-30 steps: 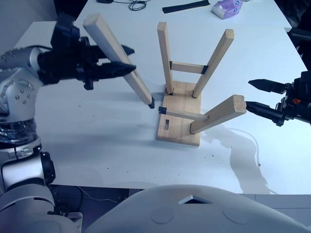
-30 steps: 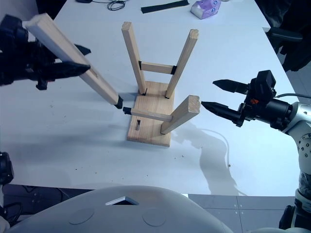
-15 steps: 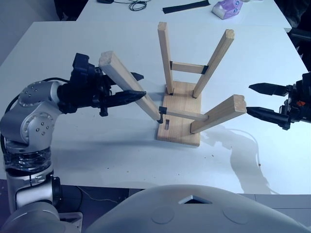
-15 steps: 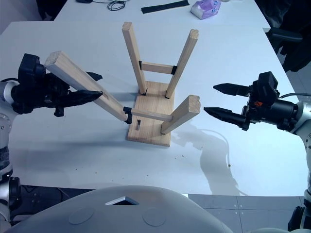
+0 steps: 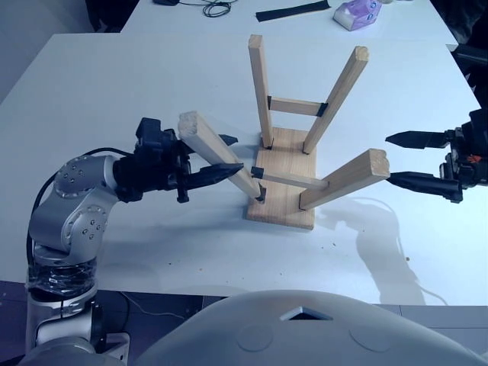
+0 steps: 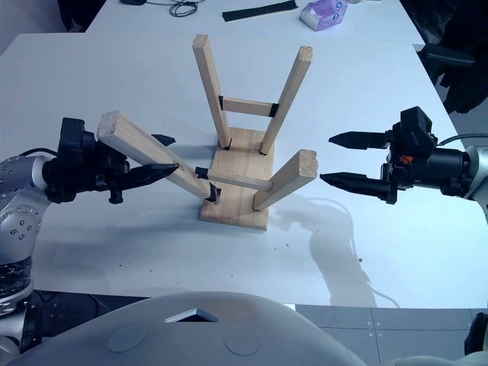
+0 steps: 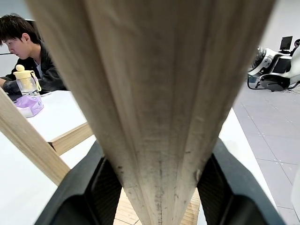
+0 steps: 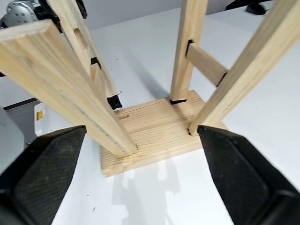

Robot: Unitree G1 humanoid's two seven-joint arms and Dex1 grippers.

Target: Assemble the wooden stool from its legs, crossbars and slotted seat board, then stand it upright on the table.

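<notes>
Pinching a wooden leg (image 5: 197, 131) between both fingers, my left gripper (image 5: 221, 156) holds it tilted. Its upper end is out to my left and its black-capped lower end is down at the near left corner of the seat board (image 5: 284, 204), where it meets the end of a crossbar (image 5: 288, 180). I cannot tell whether that end sits in the board. My right gripper (image 5: 390, 158) hangs with its fingers spread wide, holding nothing, just right of the top of a leaning leg (image 5: 343, 179) and apart from it. Two upright legs (image 5: 259, 84) stand at the board's far end, joined by a second crossbar (image 5: 296, 106). The board lies flat on a white table (image 5: 137, 76). Another table behind it carries a black strip (image 5: 292, 11), a purple pack (image 5: 356, 12) and cables (image 5: 213, 6). My right wrist view looks low across the board and picks out an open slot (image 8: 123, 115) just beside the held leg's lower end, and an oval hole (image 8: 79, 40) in that leg's side. My left wrist view looks straight down the held leg, with a black finger (image 7: 93, 187) on each side.
</notes>
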